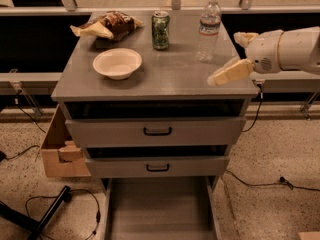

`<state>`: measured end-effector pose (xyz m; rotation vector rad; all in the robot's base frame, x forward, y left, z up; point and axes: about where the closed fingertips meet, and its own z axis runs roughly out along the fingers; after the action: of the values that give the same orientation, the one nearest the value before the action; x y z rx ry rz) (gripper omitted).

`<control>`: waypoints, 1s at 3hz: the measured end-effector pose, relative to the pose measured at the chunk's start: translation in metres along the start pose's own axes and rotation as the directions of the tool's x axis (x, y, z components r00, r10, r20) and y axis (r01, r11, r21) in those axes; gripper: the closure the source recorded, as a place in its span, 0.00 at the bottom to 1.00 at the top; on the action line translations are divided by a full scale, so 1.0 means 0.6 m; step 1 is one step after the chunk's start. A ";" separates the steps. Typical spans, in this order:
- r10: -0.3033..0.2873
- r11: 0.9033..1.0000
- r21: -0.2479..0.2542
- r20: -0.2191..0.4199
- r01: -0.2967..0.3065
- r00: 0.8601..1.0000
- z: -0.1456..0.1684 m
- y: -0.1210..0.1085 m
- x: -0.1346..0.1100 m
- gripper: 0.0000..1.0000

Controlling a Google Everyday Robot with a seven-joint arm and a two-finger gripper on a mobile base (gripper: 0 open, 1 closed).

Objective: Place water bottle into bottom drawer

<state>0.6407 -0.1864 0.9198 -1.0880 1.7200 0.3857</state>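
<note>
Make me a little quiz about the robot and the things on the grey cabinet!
1. True or false: the water bottle already lies in the bottom drawer.
2. What stands closest to the bottle on the cabinet top? A. the green can B. a red mug C. a banana
3. Fill in: the gripper, beside the bottle at the cabinet top's right edge in the picture, is open and holds ___.

Key: 1 false, the bottle stands upright on the cabinet top and the drawer is pulled out. 2 A. 3 nothing.
</note>
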 end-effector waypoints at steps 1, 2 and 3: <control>0.000 1.000 0.000 0.000 0.000 1.000 0.000 0.000 0.000 0.00; 0.023 1.000 0.018 0.049 -0.024 0.999 -0.004 -0.040 -0.002 0.00; 0.036 0.995 0.085 0.104 -0.045 0.994 -0.026 -0.099 -0.020 0.00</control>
<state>0.6805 -0.2236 0.9505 -0.9558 1.6548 0.3816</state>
